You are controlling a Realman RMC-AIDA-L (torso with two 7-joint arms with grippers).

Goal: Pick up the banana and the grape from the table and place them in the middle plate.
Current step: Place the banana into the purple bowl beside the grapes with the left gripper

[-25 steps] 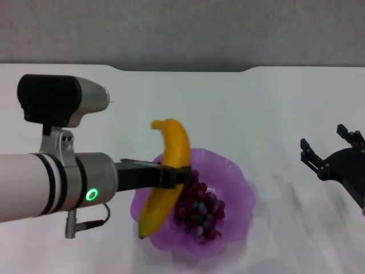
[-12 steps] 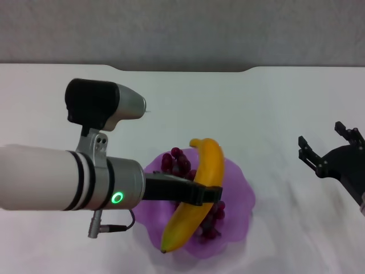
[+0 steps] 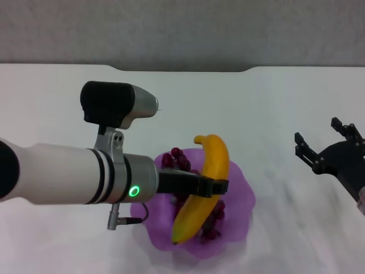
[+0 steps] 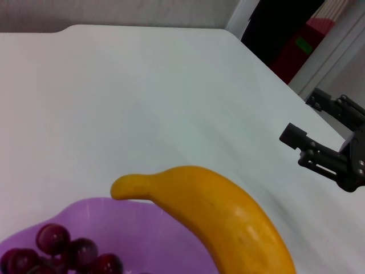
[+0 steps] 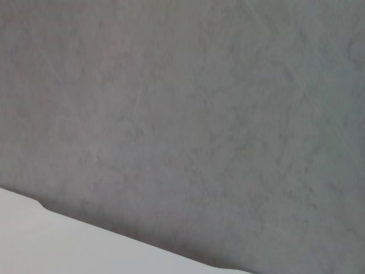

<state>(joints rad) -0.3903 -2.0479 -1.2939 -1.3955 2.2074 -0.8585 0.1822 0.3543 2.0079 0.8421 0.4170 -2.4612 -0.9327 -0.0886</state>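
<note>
1 banana (image 3: 204,187) in left end effector (image 3: 212,186) above 1 middle plate (image 3: 242,197)

The banana (image 3: 204,188), at centre-bottom of the head view, is yellow-orange, paler towards its lower tip. Beneath it the middle plate (image 3: 242,197) is translucent purple, and the grape (image 3: 174,160) bunch in it is dark red-purple. The table (image 3: 256,108) is plain white, with a mottled grey wall (image 3: 182,28) across the top of the frame. The left arm (image 3: 74,177) is white and silver with black bands and a glowing green ring light (image 3: 134,191); its left gripper (image 3: 214,186) is black. The right gripper (image 3: 328,145), at the right edge, is black too.
</note>
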